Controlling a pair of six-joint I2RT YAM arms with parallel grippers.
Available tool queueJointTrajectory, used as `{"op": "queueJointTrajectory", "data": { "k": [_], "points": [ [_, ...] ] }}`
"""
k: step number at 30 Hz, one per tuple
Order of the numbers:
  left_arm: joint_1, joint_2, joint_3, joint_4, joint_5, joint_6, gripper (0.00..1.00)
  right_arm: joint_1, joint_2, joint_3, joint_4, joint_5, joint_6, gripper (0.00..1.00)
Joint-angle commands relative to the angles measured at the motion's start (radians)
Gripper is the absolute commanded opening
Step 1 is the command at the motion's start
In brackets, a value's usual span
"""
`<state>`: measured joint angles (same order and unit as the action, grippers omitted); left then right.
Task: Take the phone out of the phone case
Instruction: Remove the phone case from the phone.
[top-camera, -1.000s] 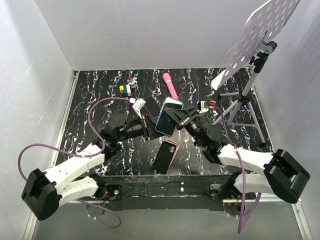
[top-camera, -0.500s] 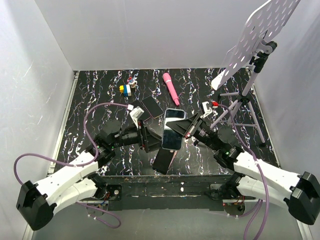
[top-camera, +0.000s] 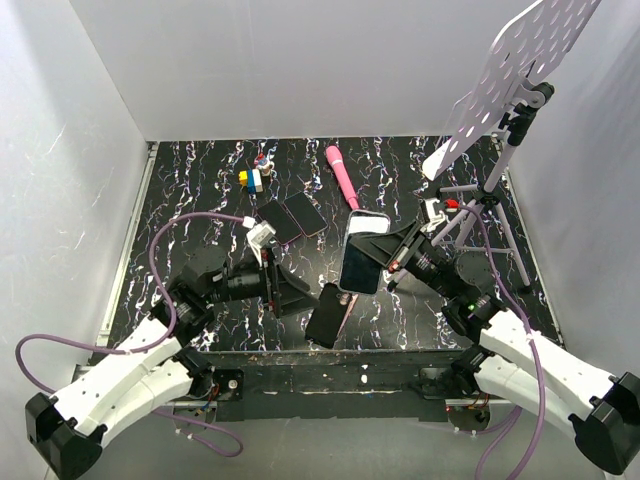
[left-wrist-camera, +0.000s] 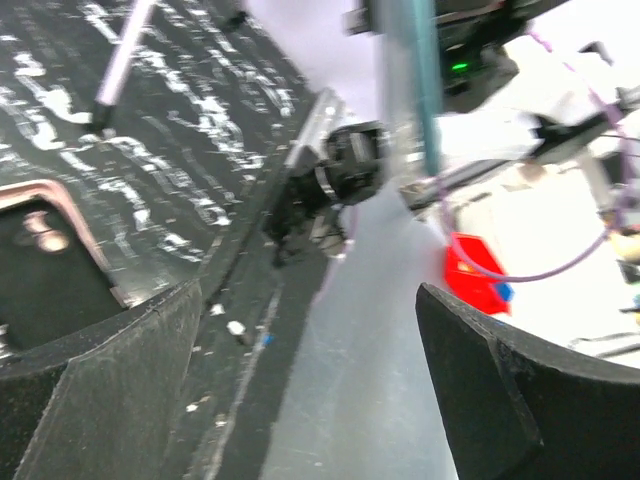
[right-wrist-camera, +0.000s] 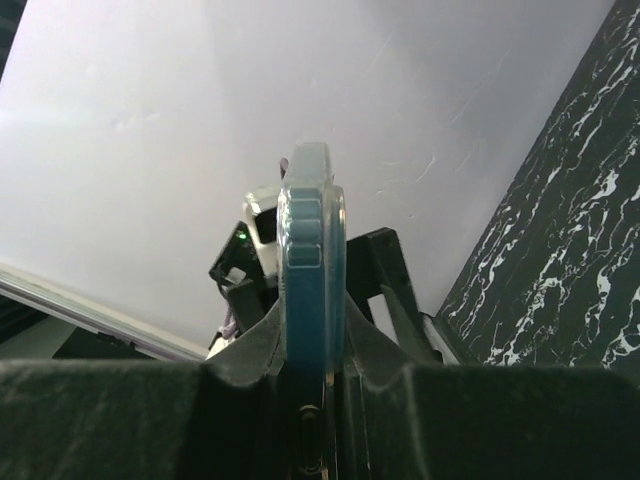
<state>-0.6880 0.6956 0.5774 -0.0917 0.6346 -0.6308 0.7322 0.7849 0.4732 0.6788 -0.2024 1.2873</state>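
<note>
At the 6 o'clock edge of the table (top-camera: 200, 200), the phone case (top-camera: 330, 313) lies flat, a pink rim around a dark face; you cannot tell from here whether it is filled or empty. Your left gripper (top-camera: 288, 292) hangs just at its 9 o'clock, fingers spread wide with nothing between them. Your right gripper (top-camera: 380, 252) is clenched on a blue-edged handset (top-camera: 361, 262), held clear of the table at the case's 1 o'clock, glossy screen facing up.

Glossy dark-screened phone (top-camera: 360, 266), soft-looking matt pink phone case (top-camera: 331, 312), smooth marbled black table (top-camera: 190, 190), perforated pale metal stand panel (top-camera: 512, 62)
</note>
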Motion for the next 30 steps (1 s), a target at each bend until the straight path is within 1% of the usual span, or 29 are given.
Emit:
{"op": "queueJointTrajectory", "data": {
  "k": [1, 3, 5, 8, 11, 12, 13, 15, 19, 24, 28, 30],
  "points": [
    [0.007, 0.074, 0.090, 0.258, 0.189, -0.329, 0.88, -0.013, -0.027, 0.062, 0.007, 0.014, -0.003, 0.01],
    [0.007, 0.122, 0.079, 0.402, 0.238, -0.476, 0.87, -0.017, -0.029, 0.068, -0.025, 0.032, -0.005, 0.01],
    [0.005, 0.143, 0.059, 0.518, 0.247, -0.591, 0.86, -0.019, -0.030, 0.068, -0.045, 0.053, 0.007, 0.01],
    [-0.014, 0.169, 0.026, 0.590, 0.228, -0.670, 0.86, -0.020, -0.018, 0.062, -0.041, 0.075, 0.029, 0.01],
    [-0.024, 0.206, -0.033, 0.748, 0.198, -0.794, 0.86, -0.020, -0.003, 0.056, -0.010, 0.080, 0.043, 0.01],
    [-0.025, 0.225, -0.050, 0.823, 0.191, -0.838, 0.85, -0.020, 0.000, 0.056, -0.012, 0.080, 0.043, 0.01],
    [-0.031, 0.241, -0.062, 0.864, 0.186, -0.871, 0.84, -0.019, 0.001, 0.056, -0.012, 0.083, 0.041, 0.01],
    [-0.044, 0.265, -0.068, 0.891, 0.183, -0.888, 0.83, -0.020, 0.002, 0.054, -0.012, 0.086, 0.041, 0.01],
    [-0.076, 0.283, -0.062, 0.892, 0.154, -0.882, 0.82, -0.020, 0.013, 0.058, -0.005, 0.075, 0.037, 0.01],
    [-0.081, 0.308, -0.059, 0.937, 0.140, -0.906, 0.82, -0.020, 0.011, 0.051, 0.002, 0.072, 0.035, 0.01],
    [-0.085, 0.309, -0.065, 0.902, 0.125, -0.899, 0.82, -0.020, 0.013, 0.051, 0.014, 0.069, 0.035, 0.01],
    [-0.085, 0.314, -0.070, 0.909, 0.122, -0.902, 0.82, -0.020, 0.014, 0.053, 0.024, 0.064, 0.038, 0.01]
  ]
}}
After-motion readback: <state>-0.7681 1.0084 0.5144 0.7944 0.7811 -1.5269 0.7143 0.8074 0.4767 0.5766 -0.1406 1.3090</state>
